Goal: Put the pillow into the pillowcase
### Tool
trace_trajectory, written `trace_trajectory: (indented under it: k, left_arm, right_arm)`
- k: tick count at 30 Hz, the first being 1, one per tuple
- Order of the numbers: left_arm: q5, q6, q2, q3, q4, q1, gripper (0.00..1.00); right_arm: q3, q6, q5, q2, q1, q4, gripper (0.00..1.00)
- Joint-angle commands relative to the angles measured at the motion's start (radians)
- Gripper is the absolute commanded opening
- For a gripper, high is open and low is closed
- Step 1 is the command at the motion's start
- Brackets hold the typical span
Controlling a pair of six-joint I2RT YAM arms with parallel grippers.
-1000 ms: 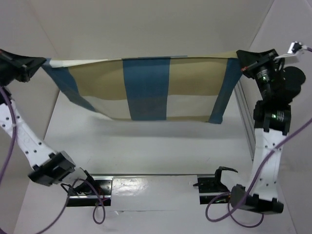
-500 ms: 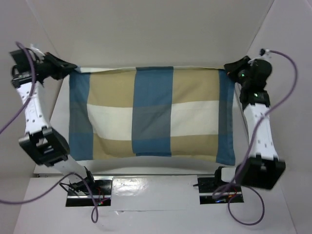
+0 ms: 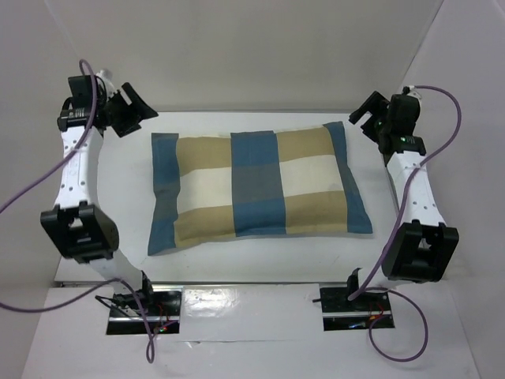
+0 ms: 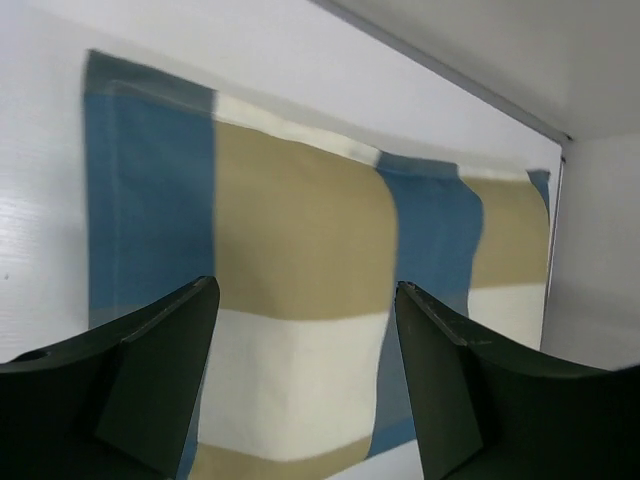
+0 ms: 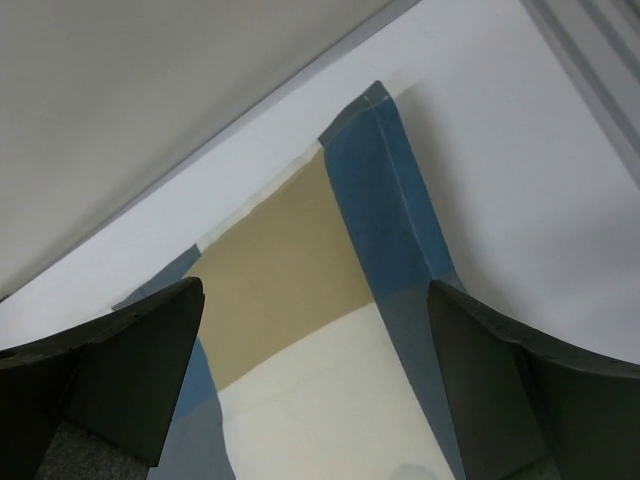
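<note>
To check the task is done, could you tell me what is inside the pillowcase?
The pillowcase lies flat on the table, as if empty. No white pillow shows anywhere, and none seems to be inside.

count: 1 pillowcase (image 3: 256,185) on 1 table (image 3: 260,264)
2 arms: left arm (image 3: 76,166), right arm (image 3: 414,189)
2 grippers: left gripper (image 3: 140,116), right gripper (image 3: 361,110), 2 fingers each, 4 total
2 purple cables, one per arm: left cable (image 3: 39,183), right cable (image 3: 459,110)
2 black base mounts: left mount (image 3: 146,302), right mount (image 3: 351,302)
</note>
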Motion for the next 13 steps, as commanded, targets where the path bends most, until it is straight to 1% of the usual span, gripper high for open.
trace_trajectory:
  k: [1, 3, 4, 6, 8, 10, 13]
  left_arm:
    - [-0.049, 0.110, -0.168, -0.086, 0.014, -0.076, 0.84]
    - [-0.059, 0.100, -0.233, -0.155, 0.014, -0.108, 0.84]
    - [-0.019, 0.100, -0.254, -0.176, 0.026, -0.119, 0.84]
    - [-0.019, 0.100, -0.292, -0.227, 0.026, -0.154, 0.84]
    - [-0.008, 0.090, -0.355, -0.291, 0.088, -0.177, 0.84]
    - [-0.020, 0.075, -0.387, -0.318, 0.129, -0.200, 0.84]
    - [0.013, 0.078, -0.396, -0.292, 0.138, -0.222, 0.85]
  right_arm:
    - [0.053, -0.048, 0.124, -0.041, 0.014, -0.185, 1.00]
    - [0.053, -0.061, 0.175, -0.061, 0.023, -0.230, 1.00]
    - [0.053, -0.070, 0.192, -0.076, 0.023, -0.265, 1.00]
    - [0.030, -0.081, 0.236, -0.107, 0.023, -0.286, 1.00]
    - [0.009, -0.091, 0.253, -0.132, 0.023, -0.299, 1.00]
    - [-0.037, -0.091, 0.276, -0.181, 0.023, -0.285, 1.00]
    - [-0.080, -0.104, 0.276, -0.231, 0.023, -0.276, 1.00]
